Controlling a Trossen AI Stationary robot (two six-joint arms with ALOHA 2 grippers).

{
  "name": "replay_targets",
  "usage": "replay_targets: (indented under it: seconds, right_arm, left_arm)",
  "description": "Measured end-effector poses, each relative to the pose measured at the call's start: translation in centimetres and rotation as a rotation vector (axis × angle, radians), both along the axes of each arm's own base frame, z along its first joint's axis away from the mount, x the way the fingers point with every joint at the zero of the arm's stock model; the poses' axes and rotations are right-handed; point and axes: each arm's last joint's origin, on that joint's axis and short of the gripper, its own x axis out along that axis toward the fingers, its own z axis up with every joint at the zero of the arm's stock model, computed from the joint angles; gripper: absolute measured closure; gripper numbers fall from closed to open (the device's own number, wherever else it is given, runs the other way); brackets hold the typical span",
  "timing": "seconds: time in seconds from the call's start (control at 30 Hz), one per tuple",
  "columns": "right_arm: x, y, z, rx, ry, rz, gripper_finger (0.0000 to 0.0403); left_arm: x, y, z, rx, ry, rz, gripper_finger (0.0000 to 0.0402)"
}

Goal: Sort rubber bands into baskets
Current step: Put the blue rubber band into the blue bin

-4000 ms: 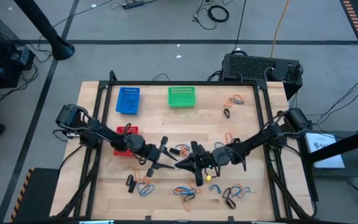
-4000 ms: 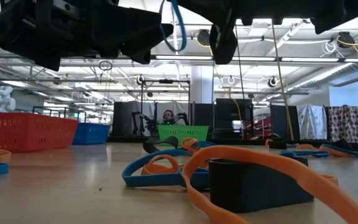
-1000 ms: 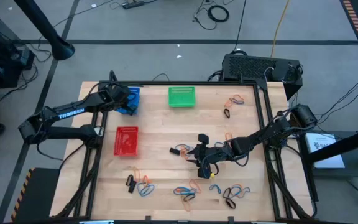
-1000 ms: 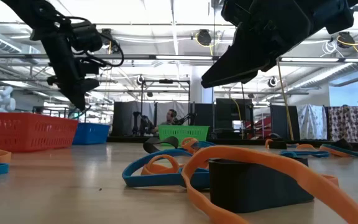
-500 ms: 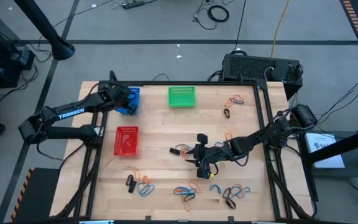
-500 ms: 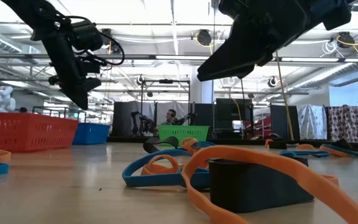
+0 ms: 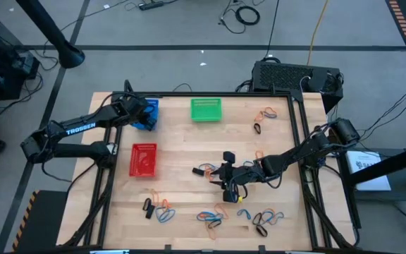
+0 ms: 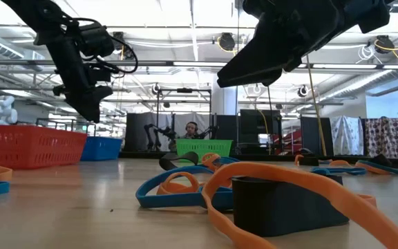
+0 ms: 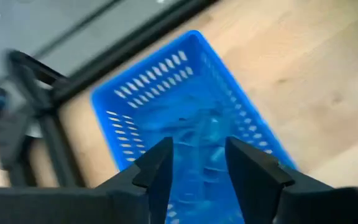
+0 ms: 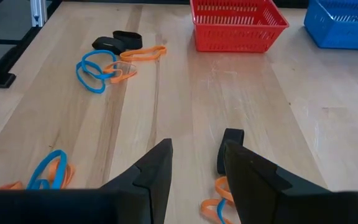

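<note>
We see bare wood between the red basket (image 7: 144,159) and the green basket (image 7: 206,109), room enough to pass. Loose rubber bands (image 7: 210,218) clutter the near edge, and the right arm (image 7: 287,160) lies across the middle right.

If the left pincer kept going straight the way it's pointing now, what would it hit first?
Most likely the blue basket: the left pincer, open and empty, points down into it. Depth is hard to judge.
</note>
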Motion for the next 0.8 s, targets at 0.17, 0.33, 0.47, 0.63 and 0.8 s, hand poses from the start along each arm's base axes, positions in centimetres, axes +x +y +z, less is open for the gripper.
replay_targets:
  seconds: [0.17, 0.33, 0.47, 0.63, 0.8]
  right_arm:
    - [-0.1, 0.3, -0.1, -0.002, 0.007, 0.010, 0.0264]
    - [-0.1, 0.3, -0.1, -0.001, 0.007, 0.013, 0.0264]
    - [-0.1, 0.3, -0.1, 0.001, 0.006, 0.007, 0.0264]
    - [-0.1, 0.3, -0.1, 0.047, 0.006, -0.020, 0.0264]
    - [-0.3, 0.3, -0.3, 0.059, 0.032, -0.032, 0.0264]
  left_arm:
    - [1.6, -1.4, 0.2, -0.081, -0.115, -0.172, 0.0247]
    - [4.9, -5.4, 1.2, -0.101, -0.293, -0.494, 0.0247]
    - [7.2, -10.0, 2.6, -0.044, -0.454, -0.748, 0.0247]
    - [8.1, -16.7, 2.2, -0.109, -0.498, -1.031, 0.0247]
    - [8.2, -23.1, 0.6, -0.267, -0.439, -1.167, 0.0247]
